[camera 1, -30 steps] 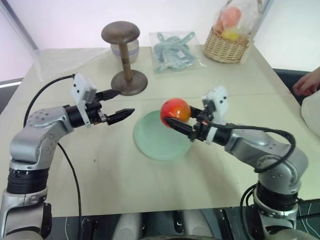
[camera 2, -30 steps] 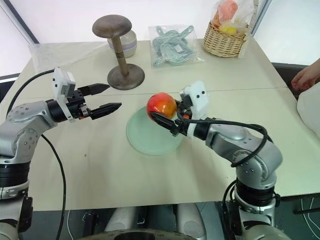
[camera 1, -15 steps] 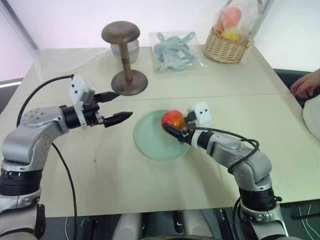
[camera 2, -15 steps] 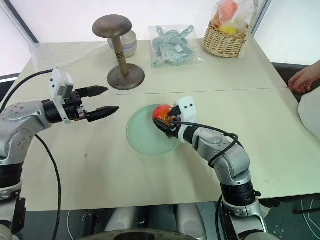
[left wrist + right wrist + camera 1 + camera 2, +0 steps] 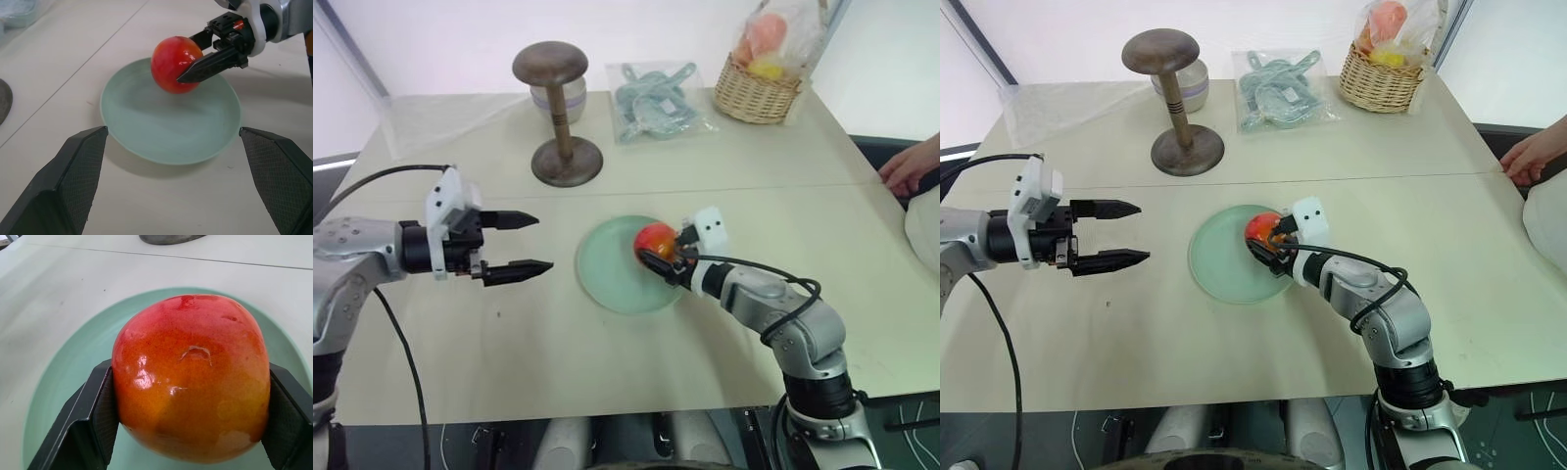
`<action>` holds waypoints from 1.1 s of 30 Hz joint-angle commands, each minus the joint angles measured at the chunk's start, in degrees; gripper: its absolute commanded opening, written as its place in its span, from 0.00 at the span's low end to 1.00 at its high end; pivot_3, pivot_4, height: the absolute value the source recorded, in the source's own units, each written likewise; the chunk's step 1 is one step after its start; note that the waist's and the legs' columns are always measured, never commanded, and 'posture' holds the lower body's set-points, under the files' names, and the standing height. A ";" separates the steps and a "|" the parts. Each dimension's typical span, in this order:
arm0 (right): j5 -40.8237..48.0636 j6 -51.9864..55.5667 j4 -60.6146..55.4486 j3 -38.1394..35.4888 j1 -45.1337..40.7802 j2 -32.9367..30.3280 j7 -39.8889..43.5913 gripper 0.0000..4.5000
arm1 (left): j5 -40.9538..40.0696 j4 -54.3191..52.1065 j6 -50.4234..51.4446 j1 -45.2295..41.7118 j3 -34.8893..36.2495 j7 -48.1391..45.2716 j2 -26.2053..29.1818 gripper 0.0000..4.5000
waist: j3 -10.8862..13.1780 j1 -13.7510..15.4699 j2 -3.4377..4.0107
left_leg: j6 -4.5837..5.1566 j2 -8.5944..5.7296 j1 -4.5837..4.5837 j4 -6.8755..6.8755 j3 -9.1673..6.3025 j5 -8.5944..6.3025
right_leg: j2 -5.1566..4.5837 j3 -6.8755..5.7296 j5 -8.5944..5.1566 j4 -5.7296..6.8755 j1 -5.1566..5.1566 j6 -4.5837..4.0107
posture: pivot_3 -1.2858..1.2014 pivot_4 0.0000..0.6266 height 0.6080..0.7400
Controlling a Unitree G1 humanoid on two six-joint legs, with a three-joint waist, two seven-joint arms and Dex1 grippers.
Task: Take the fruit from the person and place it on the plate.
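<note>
Right claw [image 5: 658,254] clamped on the fruit [image 5: 654,238], one black finger on each side, as the right wrist view shows. Fruit sits low over the plate [image 5: 607,269], on the plate's side nearest the right arm; can't confirm from these views whether it touches the plate yet, looks like it just about does.

Plate is mid-surface, a little toward the near edge of the surface [image 5: 607,362].

Left claw [image 5: 514,242] empty, fingers spread wide, pointing at the plate from the left-edge side, well apart from it. Nothing between the fingers.

Far side of the surface: wooden stand [image 5: 558,117] with a jar [image 5: 570,98] behind it, bagged blue-green items [image 5: 656,98] beside that, wicker basket [image 5: 759,88] of wrapped fruit at the far right corner.

Person's hand [image 5: 906,166] at the right edge, resting there, well apart from the plate.
</note>
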 commanded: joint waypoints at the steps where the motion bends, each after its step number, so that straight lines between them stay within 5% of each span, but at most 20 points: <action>1: 0.99 0.08 -3.43 -0.83 -0.26 0.57 0.27 0.68 | -0.31 -0.65 -0.96 -0.29 1.30 -0.80 0.97 1.00 | 0.00 -0.01 0.00 | 0.00 0.00 0.00 0.00 0.00 0.00 | 0.00 0.00 0.00 0.00 0.00 0.00 | 0.52 0.24 1.00; 4: 0.91 0.32 -3.61 -0.46 -0.10 0.54 0.30 0.99 | 0.17 -0.36 -1.14 -0.50 0.91 -1.02 0.81 1.00 | 0.00 -0.01 0.00 | 0.00 0.00 0.00 0.00 0.00 0.00 | 0.01 0.00 0.00 0.01 0.00 0.00 | 0.52 0.24 1.00; 8: 1.31 0.89 -3.78 -0.98 -0.47 0.92 -0.08 0.99 | 0.79 0.65 -1.61 -1.28 0.41 -0.97 0.47 1.00 | 0.00 -0.05 0.00 | 0.00 0.01 0.00 0.00 0.00 0.00 | 0.03 0.00 0.00 0.02 0.00 0.00 | 0.52 0.24 1.00; 10: 7.75 5.99 -2.79 -7.89 -2.39 6.59 -3.76 0.99 | 0.89 0.86 -1.73 -1.57 0.35 -0.71 0.18 1.00 | 0.00 -0.07 0.00 | 0.00 0.01 0.00 0.00 0.00 0.00 | 0.03 0.00 0.00 0.02 0.00 0.00 | 0.52 0.24 1.00; 23: 7.90 8.00 -7.53 -8.32 -3.79 1.83 -2.43 0.99 | 0.78 0.54 -1.68 -1.92 0.01 0.45 -1.27 1.00 | 0.01 -0.10 0.01 | 0.00 0.02 0.01 0.00 0.00 0.00 | 0.04 0.01 0.00 0.06 -0.01 0.00 | 0.52 0.24 1.00; 33: 16.84 13.66 -12.93 -19.54 -5.65 -8.42 1.82 0.99 | 0.79 1.26 -1.84 -2.17 -0.17 -1.45 -0.47 1.00 | 0.01 0.13 0.02 | 0.00 0.01 0.00 0.01 0.00 0.00 | 0.03 0.00 0.00 0.04 0.00 0.00 | 0.52 0.24 1.00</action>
